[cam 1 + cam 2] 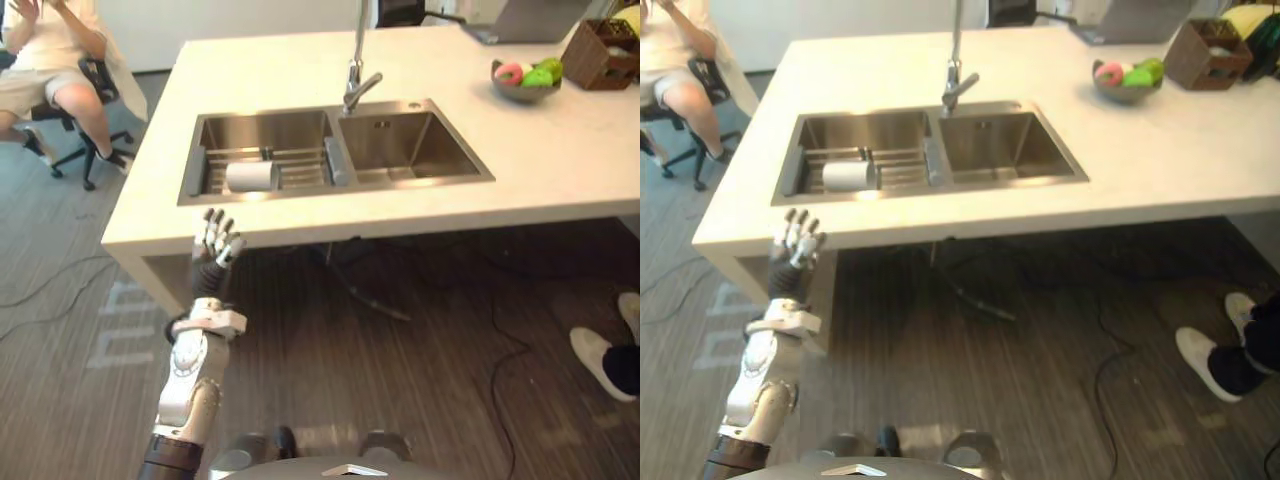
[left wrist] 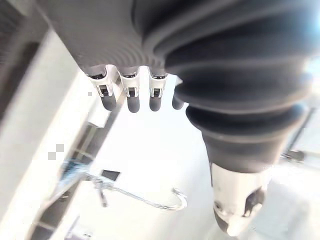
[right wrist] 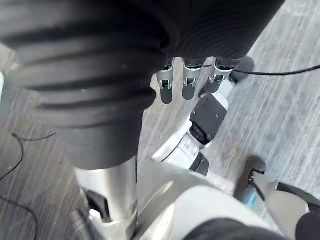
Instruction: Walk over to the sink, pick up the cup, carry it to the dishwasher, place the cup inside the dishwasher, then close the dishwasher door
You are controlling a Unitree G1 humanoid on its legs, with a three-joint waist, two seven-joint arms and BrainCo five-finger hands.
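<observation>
The cup (image 1: pixel 249 176), judged light, stiff and slick, is seen lying in the sink (image 1: pixel 262 128) beyond the straight, spread, empty fingers of the left hand (image 1: pixel 216 243), best clasped round its middle; the right hand (image 3: pixel 189 82) is hung loose.

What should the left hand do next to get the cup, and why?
Probably reach the left hand forward over the counter edge toward the cup. The cup lies on its side on the rack in the left basin, while the open, empty hand hovers short of the counter.

Right hand (image 3: pixel 165 86) — fingers (image 3: pixel 189 84) relaxed — above floor (image 3: pixel 292 132).
</observation>
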